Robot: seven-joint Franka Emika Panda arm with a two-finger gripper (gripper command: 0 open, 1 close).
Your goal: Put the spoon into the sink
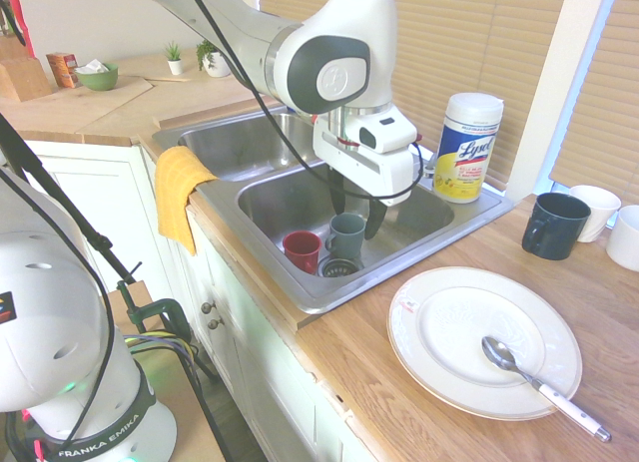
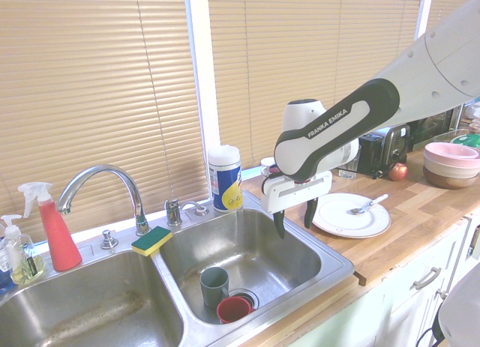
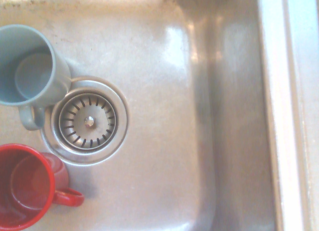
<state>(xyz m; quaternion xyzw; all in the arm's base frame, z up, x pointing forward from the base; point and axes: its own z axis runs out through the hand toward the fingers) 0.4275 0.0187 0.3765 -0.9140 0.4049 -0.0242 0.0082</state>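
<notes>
"Spoon (image 1: 501, 354) first! Where is it?"

"It lies on the big white plate (image 1: 484, 342), and the plate is on the wooden counter (image 1: 349, 337). Its round end is shiny silver metal. Its handle is long, thin and white, and it pokes out past the edge of the plate."

"What is the plate like?"

"Round and smooth, with a wide rim and a thin line around the edge."

"And the sink (image 1: 315, 302)?"

"It's gray metal, a bit shiny, with two deep boxes that have soft round corners. The tap (image 2: 112, 174) is shiny and bends over like a cane."

"What's inside?"

"A red cup (image 1: 302, 250) and a blue-gray cup (image 1: 346, 235), both round with a handle. They sit by the drain (image 3: 88, 121), a metal circle with little dark slots all around and a small knob in the middle."

"What about the claw (image 2: 295, 221)?"

"Its two dark fingers are wide apart, with air between them. It holds nothing and touches nothing. It hangs over the sink, at the side near the plate."

"Anything soft?"

"Yes, a fuzzy yellow cloth (image 1: 180, 193) hangs over the counter's front edge, and a green and yellow sponge (image 2: 151, 241) sits behind the sink's boxes."
</notes>
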